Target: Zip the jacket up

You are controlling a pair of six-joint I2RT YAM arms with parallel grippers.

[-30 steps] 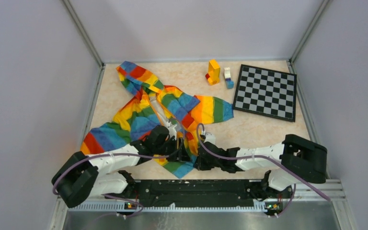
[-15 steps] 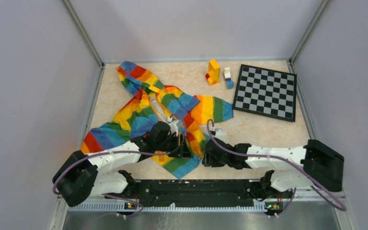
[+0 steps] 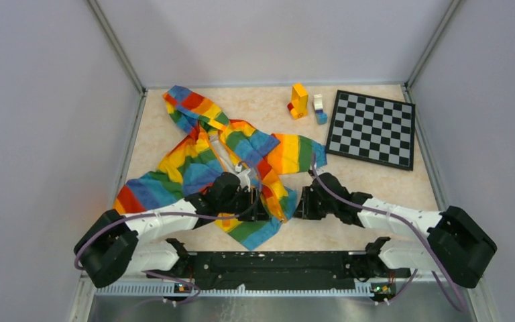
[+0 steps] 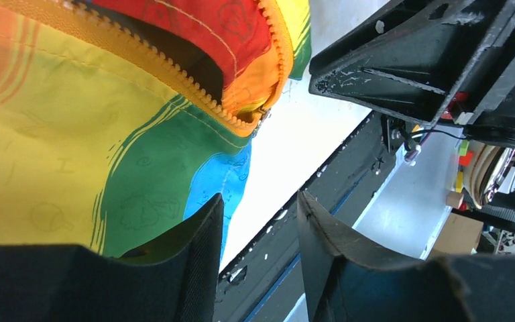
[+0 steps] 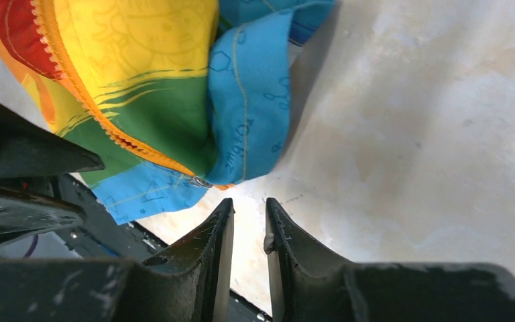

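The rainbow-striped jacket (image 3: pixel 201 161) lies open on the table, hood at the back left and hem toward me. Its orange zipper strip shows unjoined in the left wrist view (image 4: pixel 194 90) and the right wrist view (image 5: pixel 107 131). My left gripper (image 3: pixel 258 204) is over the lower hem, open, with nothing between its fingers (image 4: pixel 258 201); one finger overlaps green and blue fabric (image 4: pixel 167 181). My right gripper (image 3: pixel 300 204) is just right of the hem, narrowly open and empty (image 5: pixel 248 208). The zipper's bottom end with a small metal piece (image 5: pixel 200 181) lies just ahead of its fingertips.
A checkerboard (image 3: pixel 372 129) lies at the back right. An orange-and-yellow block stack (image 3: pixel 299 100) and a small white-and-blue block stack (image 3: pixel 319 109) stand beside it. The black base rail (image 3: pixel 275 261) runs along the near edge. Grey walls enclose the table.
My right arm has swung out to the right and its gripper has moved from the jacket's bottom hem to the bare table beside it. The left gripper has barely moved.
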